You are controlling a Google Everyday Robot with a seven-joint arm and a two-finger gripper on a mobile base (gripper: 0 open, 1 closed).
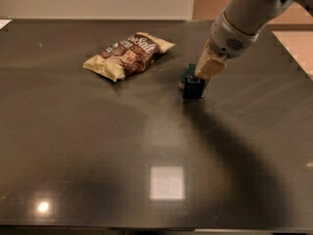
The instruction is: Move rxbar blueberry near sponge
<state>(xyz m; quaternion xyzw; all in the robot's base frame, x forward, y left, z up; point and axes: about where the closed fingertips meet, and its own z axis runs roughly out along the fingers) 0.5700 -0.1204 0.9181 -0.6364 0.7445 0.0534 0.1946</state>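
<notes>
My gripper point(197, 80) hangs from the arm coming in from the upper right, low over the dark table point(98, 146) to the right of centre. Its tan fingers point(210, 65) are shut on the rxbar blueberry point(194, 89), a small dark navy bar held at the fingertips, at or just above the table. The sponge point(187, 74), with a dark green top and pale base, lies right behind and to the left of the bar, close against it and partly hidden by the fingers.
A tan-and-brown snack bag point(128, 55) lies to the left of the sponge, toward the back of the table. The table's right edge point(293, 67) runs diagonally behind the arm. Bright light reflections show on the front of the table.
</notes>
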